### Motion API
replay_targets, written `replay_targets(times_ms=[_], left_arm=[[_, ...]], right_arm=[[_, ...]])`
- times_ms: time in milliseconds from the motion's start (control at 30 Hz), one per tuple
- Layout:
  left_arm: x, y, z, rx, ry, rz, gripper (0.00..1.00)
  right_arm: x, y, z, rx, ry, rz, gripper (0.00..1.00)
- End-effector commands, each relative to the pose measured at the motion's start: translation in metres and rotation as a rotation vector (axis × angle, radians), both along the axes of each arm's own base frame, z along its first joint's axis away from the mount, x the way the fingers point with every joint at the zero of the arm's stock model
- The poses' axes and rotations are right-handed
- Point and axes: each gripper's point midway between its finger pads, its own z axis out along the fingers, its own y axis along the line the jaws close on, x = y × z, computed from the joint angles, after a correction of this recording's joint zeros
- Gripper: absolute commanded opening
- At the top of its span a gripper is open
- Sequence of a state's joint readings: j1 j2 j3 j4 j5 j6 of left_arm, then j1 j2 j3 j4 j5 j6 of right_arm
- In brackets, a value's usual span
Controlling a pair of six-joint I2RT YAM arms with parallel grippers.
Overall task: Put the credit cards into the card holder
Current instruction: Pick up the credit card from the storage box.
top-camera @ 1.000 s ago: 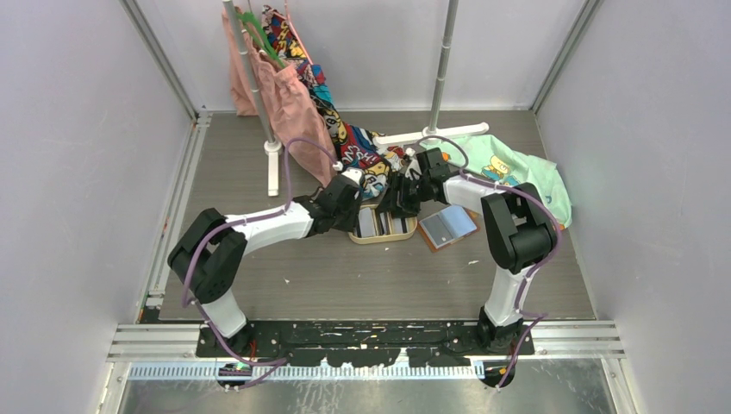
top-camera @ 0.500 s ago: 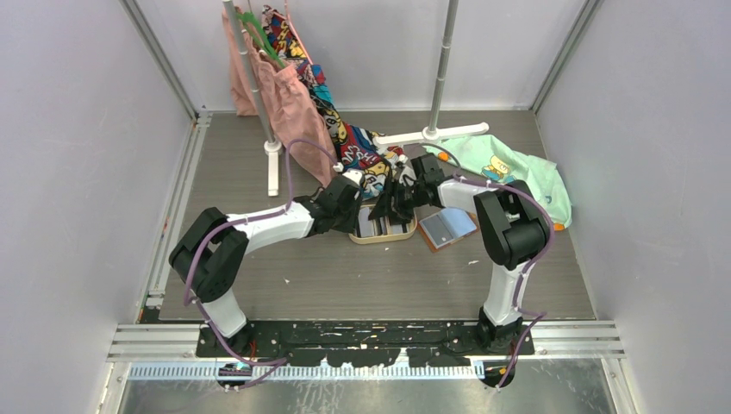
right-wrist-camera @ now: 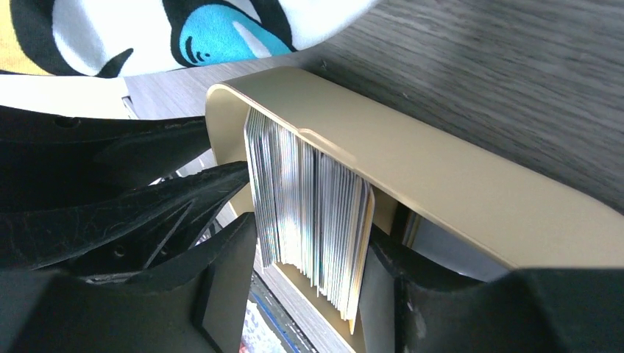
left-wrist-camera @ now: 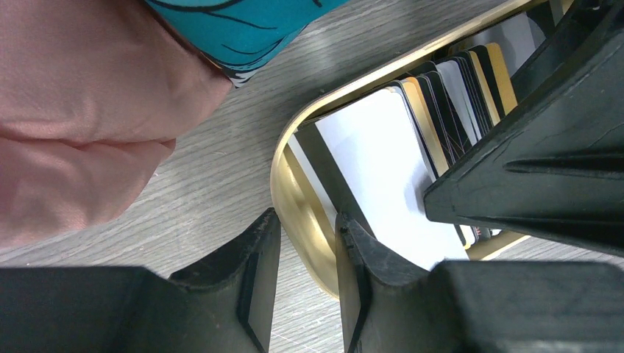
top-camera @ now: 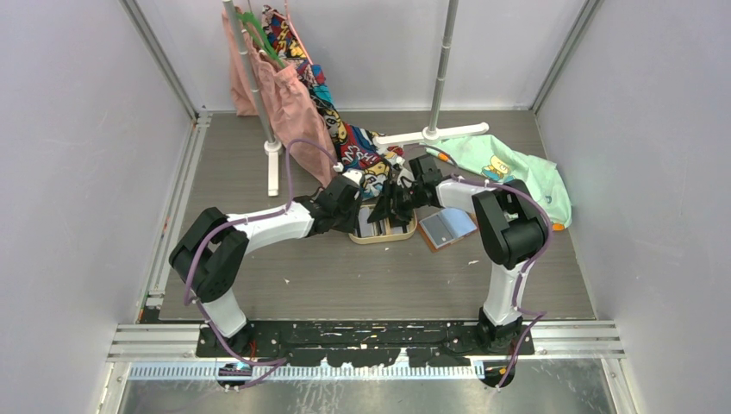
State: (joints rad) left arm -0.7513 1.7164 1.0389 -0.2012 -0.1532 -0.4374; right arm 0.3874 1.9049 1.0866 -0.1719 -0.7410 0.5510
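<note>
The right hand point(right-wrist-camera: 309, 290) has moved inward, straddling the credit cards point(right-wrist-camera: 309, 220); the tray point(right-wrist-camera: 441, 176) hides their lower ends.

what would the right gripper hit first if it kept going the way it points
Probably the stack of credit cards, already standing between the right gripper's fingers, then the gold tray's wall behind them; depth is hard to judge.

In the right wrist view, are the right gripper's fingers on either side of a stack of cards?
Yes: the right gripper has one finger on each side of the upright stack of credit cards inside the tray.
</note>
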Motion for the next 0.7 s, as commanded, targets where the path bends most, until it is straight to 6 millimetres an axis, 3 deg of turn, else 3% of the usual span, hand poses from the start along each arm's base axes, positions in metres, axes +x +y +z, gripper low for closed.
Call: replay_targets(times_ms=[0,267,467,667], left_arm=[[0.007,-0.013,0.02,-0.054,-0.037,-0.021,0.34],[0.006,-0.014,0.024,-0.065,-0.039,-0.026,0.35],[0.006,-0.015,0.027,-0.071,-0.042,-0.029,0.35],[0.005,-0.014,0.03,-0.073,-0.048,-0.029,0.35]], right_arm=[[0.013,0.003,0.044,0.088,-0.08,0.011,0.54],[0.02,-0.01,0.053,0.106,-0.082,-0.026,0.52],[0.023,-0.025,0.039,-0.009,-0.099,-0.032,0.52],[0.019,-0.026,0.036,-0.008,-0.072,-0.013,0.52]])
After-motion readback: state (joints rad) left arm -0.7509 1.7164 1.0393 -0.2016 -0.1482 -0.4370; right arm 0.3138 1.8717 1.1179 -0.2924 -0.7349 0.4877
